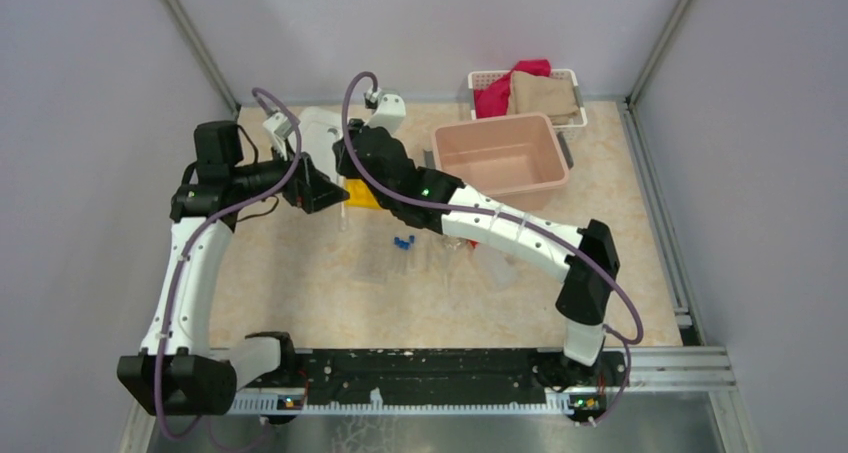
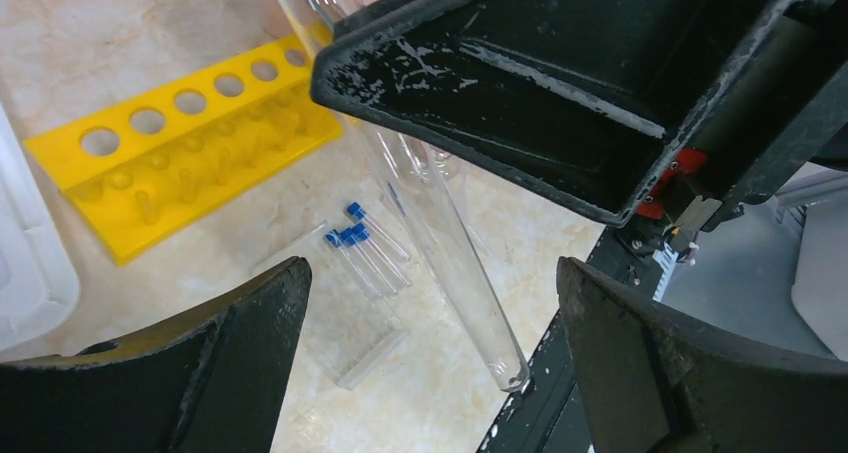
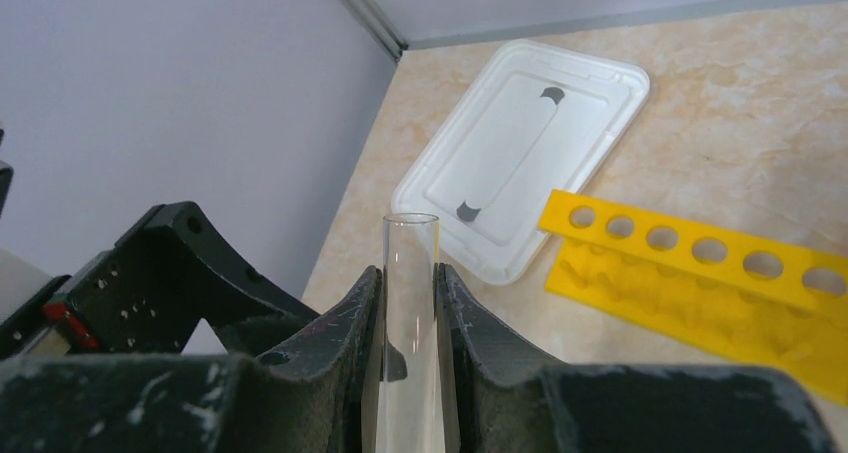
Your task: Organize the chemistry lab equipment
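Note:
My right gripper [image 3: 410, 303] is shut on a large clear test tube [image 3: 410, 263] and holds it above the table, slanting over the yellow tube rack [image 3: 700, 273]. In the left wrist view the tube [image 2: 440, 243] runs down between my left gripper's [image 2: 430, 373] wide-open jaws without touching them. The left gripper is empty. The yellow rack [image 2: 190, 153] lies flat under it. Four small clear tubes with blue caps [image 2: 362, 248] lie on the table beside a clear tube rack [image 2: 350, 343]. In the top view both grippers meet over the yellow rack [image 1: 362, 195]. Flask, funnel and squeeze bottle are not clearly visible.
A white lid [image 3: 520, 188] lies flat at the back left, next to the yellow rack. An open pink tub [image 1: 500, 153] stands at the back right, with a white basket of red and tan cloths [image 1: 572, 76] behind it. Grey walls enclose the table.

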